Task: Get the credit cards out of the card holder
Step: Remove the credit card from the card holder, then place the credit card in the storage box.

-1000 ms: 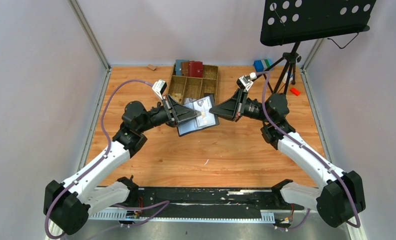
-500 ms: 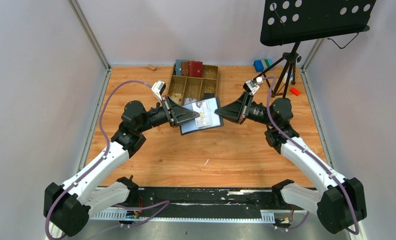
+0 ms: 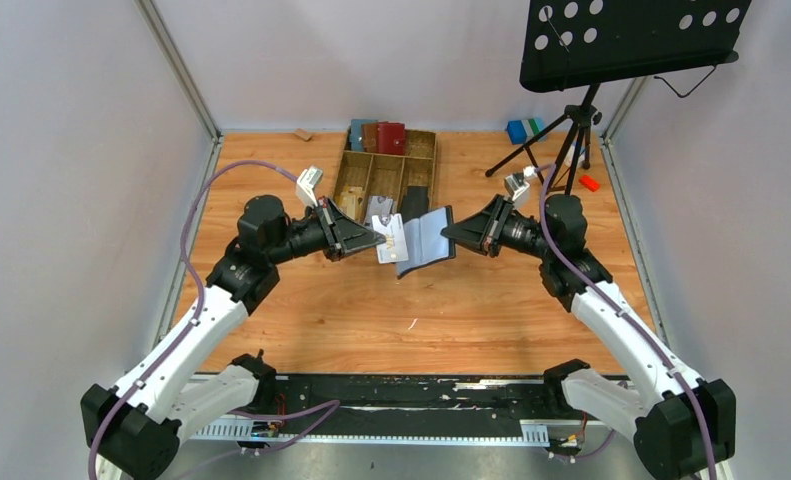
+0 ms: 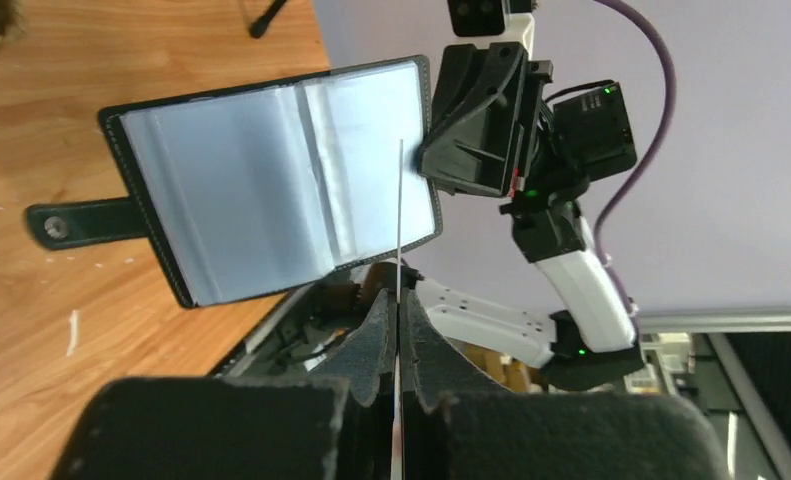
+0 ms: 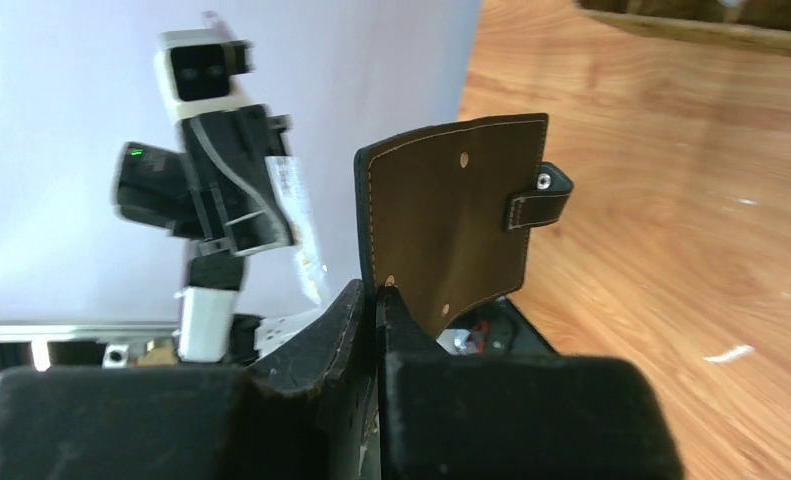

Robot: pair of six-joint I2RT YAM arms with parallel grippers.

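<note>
card holder (image 3: 426, 238) held open in the air between two robot arms, with one credit card (image 3: 392, 240) outside it.
from left to right: the left gripper (image 3: 378, 240) is closed on the whitish card, and in the left wrist view the card shows edge-on as a thin line between the fingers. the card sits just left of the holder, and the right wrist view shows a gap between them. the black holder is raised above the wooden table (image 3: 371, 320), its grey-blue sleeve pages facing the left arm and its closure tab (image 4: 79, 222) sticking out. the right gripper (image 3: 448, 232) is clamped on the holder's right edge. behind them, a wooden tray (image 3: 343, 168) holds blue, brown and red wallets (image 3: 377, 136).
</note>
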